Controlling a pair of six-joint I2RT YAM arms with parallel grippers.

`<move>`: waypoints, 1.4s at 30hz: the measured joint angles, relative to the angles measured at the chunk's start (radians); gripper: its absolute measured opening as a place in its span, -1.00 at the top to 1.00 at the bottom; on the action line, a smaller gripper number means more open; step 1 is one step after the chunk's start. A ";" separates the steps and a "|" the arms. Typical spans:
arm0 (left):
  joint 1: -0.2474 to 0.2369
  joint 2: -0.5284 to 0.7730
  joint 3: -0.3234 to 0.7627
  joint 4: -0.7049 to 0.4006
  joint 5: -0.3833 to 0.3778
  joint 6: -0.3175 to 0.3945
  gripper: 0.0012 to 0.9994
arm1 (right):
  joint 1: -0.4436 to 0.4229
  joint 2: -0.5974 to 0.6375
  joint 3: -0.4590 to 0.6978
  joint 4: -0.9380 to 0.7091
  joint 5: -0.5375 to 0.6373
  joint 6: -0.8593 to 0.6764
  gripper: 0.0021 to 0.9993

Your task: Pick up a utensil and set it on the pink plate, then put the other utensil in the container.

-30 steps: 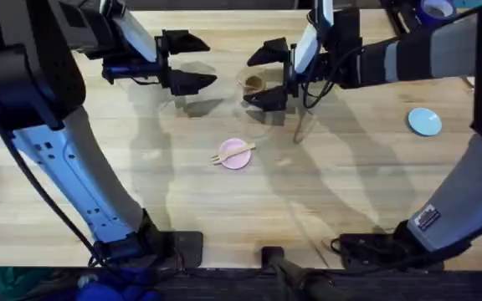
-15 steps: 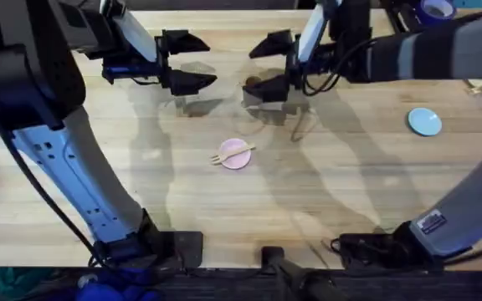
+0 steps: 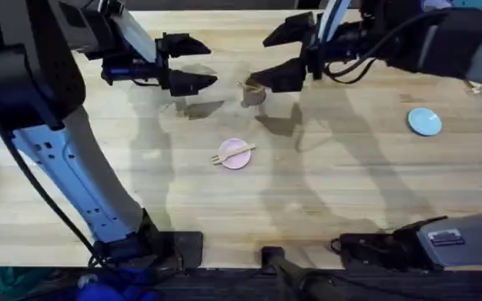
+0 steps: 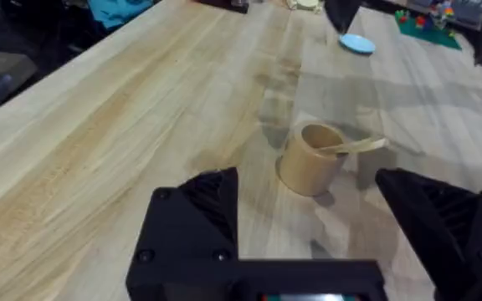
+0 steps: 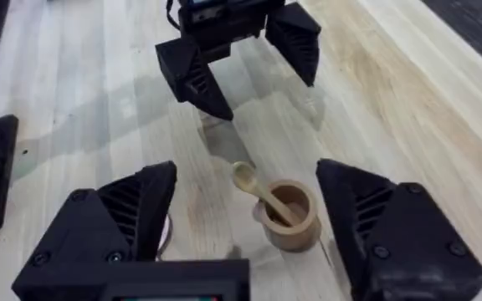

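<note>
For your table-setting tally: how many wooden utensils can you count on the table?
2. The fork lies across the pink plate near the table's middle; the spoon stands tilted in the brown cup farther back.

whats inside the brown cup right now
The wooden spoon stands in the brown cup, its oval bowl sticking out above the rim and leaning over one side. The handle's lower end is hidden inside the dark interior, so what else is at the bottom cannot be seen.
</note>
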 joint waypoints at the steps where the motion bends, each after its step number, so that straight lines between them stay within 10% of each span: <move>1: 0.000 0.000 0.002 -0.012 -0.001 0.003 -0.99 | 0.000 -0.017 0.000 -0.015 0.011 0.000 -0.99; 11: 0.000 0.000 0.115 -0.045 -0.156 -0.002 -0.99 | -0.018 -0.141 0.000 -0.042 0.093 0.014 -0.99; 24: -0.001 0.000 0.566 -0.164 -0.593 -0.617 -0.99 | -0.066 -0.141 0.001 -0.103 0.114 0.082 -0.99; 42: -0.154 0.000 1.184 -0.632 -1.165 -1.057 -0.99 | -0.244 -0.141 0.209 -0.553 0.161 0.098 -0.99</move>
